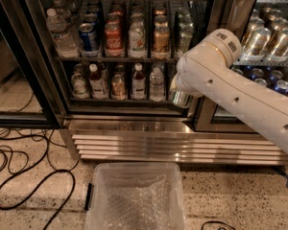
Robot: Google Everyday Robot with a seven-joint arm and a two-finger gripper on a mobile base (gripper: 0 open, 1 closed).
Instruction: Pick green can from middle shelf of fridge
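Your gripper [181, 96] hangs below the white arm joint [216, 51]; it is closed. The green can [184, 34] stands upright above it and farther in, at the right end of the middle shelf [115, 59], beside the orange-gold can [161, 36].

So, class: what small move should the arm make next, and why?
Probably swing left: the green can stands on the middle shelf between the red can and gold can, while the arm sits right of it, with the gripper below its end joint.
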